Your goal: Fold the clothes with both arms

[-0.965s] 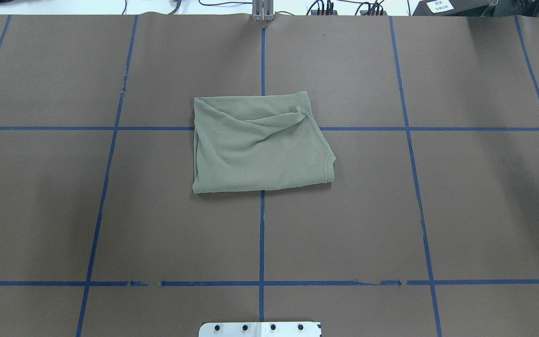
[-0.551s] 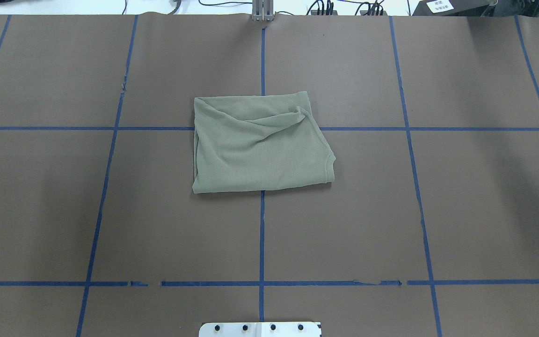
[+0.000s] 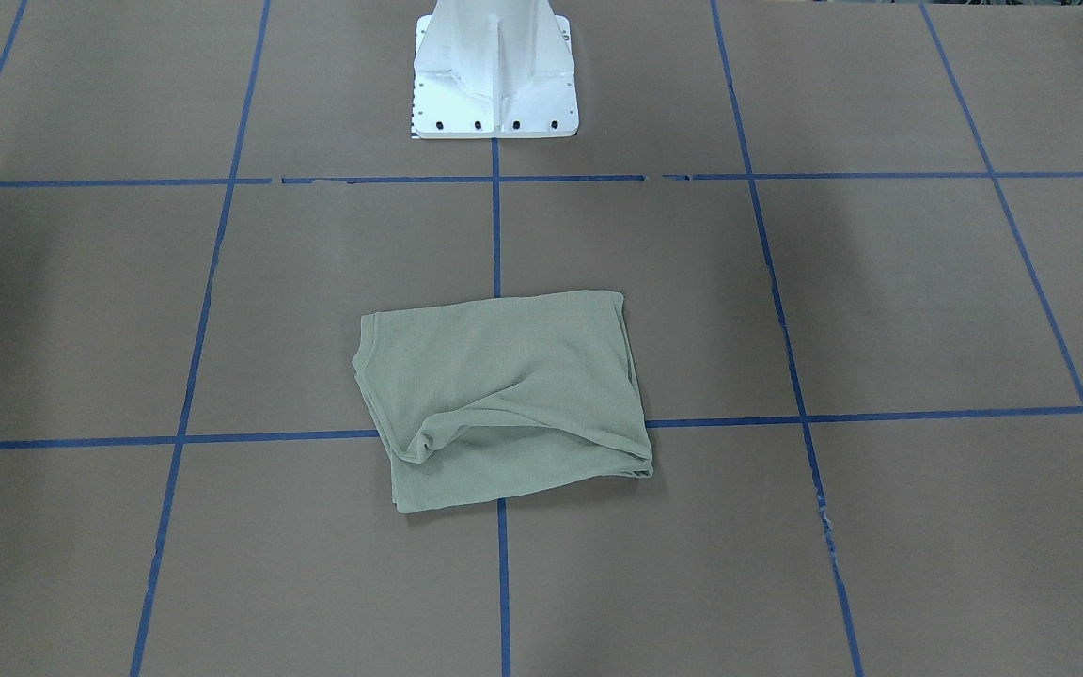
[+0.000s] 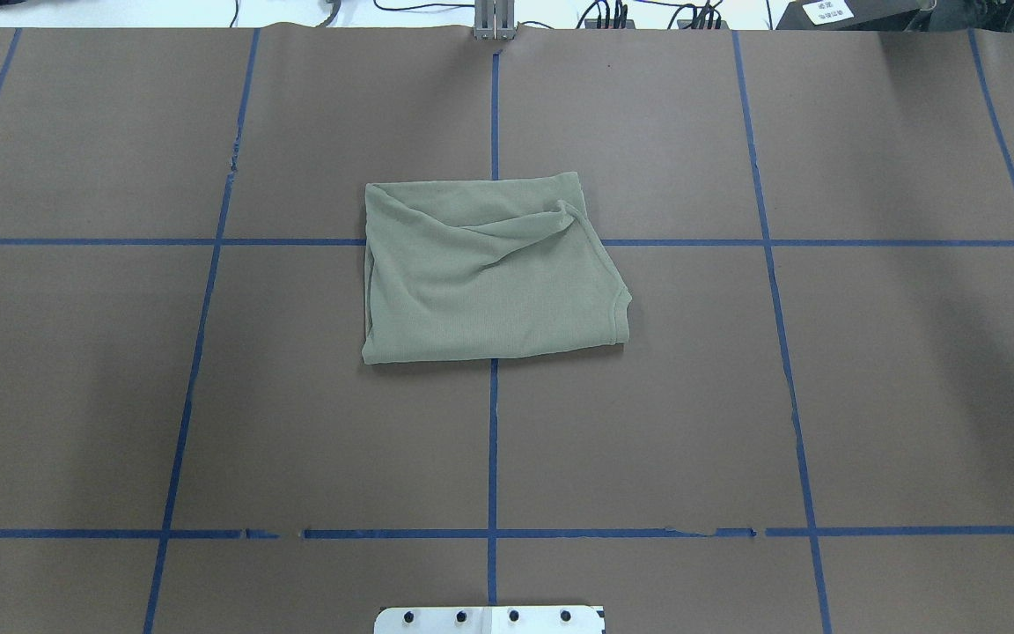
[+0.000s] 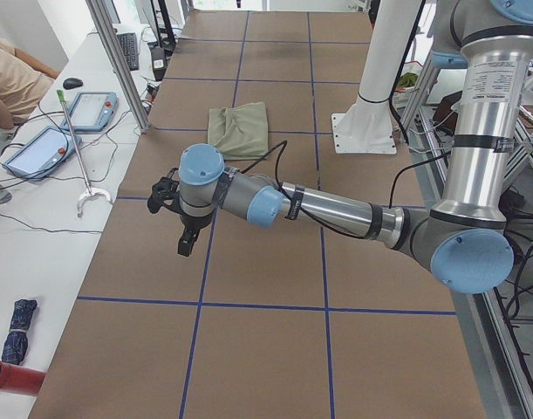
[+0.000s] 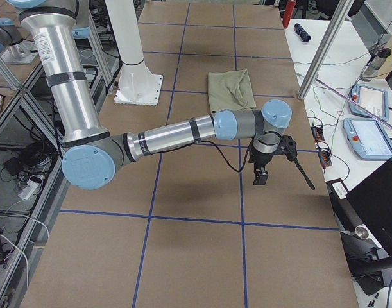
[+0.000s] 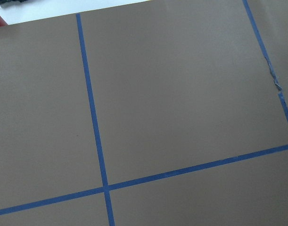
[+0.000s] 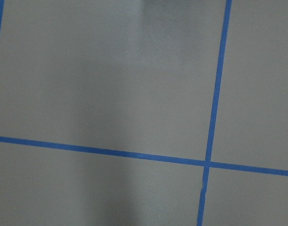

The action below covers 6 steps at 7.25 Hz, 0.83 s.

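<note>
– The shirt [image 4: 489,273] is clear of both grippers, isn't it?

– Yes. We see the left gripper [image 5: 186,237] only from the side. It points down over the worktop [image 4: 868,396] towards its left end, but we cannot tell how its jaws stand. The same goes for the right gripper [image 6: 260,174], which points down towards the right end.

– And the arms behind them?

– The left arm [image 5: 336,209] and the right arm [image 6: 163,136] each reach out low and nearly level from the robot's edge towards the operators' edge. Both wrist views show only brown surface and crossing blue tape lines [image 4: 492,440], apart from a strip past the worktop's edge in the left one.

– So where do we place the shirt?

– About mid-worktop, well apart from both grippers. It lies folded into a rough rectangle with a slanting ridge across its top layer, over the crossing of the centre tape line and a cross line.

– Anything else?

– The white pedestal [image 3: 494,85] stands at the robot's edge, in line with the shirt.
</note>
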{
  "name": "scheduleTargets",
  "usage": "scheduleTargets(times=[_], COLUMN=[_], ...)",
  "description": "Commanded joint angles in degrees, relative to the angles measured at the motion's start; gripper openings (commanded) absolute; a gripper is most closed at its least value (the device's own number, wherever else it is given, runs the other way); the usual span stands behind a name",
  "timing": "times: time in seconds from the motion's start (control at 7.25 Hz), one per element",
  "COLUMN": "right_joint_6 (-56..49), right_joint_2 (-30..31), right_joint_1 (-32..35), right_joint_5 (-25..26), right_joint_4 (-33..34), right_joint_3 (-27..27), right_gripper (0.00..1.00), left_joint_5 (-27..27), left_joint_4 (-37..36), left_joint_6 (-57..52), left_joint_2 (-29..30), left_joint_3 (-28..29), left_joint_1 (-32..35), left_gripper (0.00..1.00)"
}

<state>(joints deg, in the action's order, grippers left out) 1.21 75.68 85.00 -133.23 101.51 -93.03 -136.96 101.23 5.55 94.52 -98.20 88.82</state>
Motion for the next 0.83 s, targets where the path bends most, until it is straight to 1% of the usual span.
scheduleTargets(times=[0.0,0.14,0.55,0.69], right_joint_6=[0.1,0.3,0.1,0.1], right_joint_2=[3.3,5.5,5.6,5.6], right_joint_1=[0.0,-0.1,-0.1,-0.2], right_joint_5=[-0.2,-0.4,0.1,0.0], right_joint_4=[0.0,0.0,0.0,0.0], right_joint_3=[-5.7,-7.8,-7.3,-7.4], right_gripper=[1.0,1.0,1.0,1.0], left_joint_5=[-0.5,-0.4,-0.6,-1.6], left_joint_4=[0.2,0.1,-0.2,-0.3], left_joint_6=[0.0,0.1,0.2,0.1], left_joint_2=[-1.6,-1.6,-1.6,-1.7], left_joint_3=[-0.9,-1.7,-3.1,-3.2], left_joint_1=[0.0,0.0,0.0,0.0], left_gripper=[1.0,1.0,1.0,1.0])
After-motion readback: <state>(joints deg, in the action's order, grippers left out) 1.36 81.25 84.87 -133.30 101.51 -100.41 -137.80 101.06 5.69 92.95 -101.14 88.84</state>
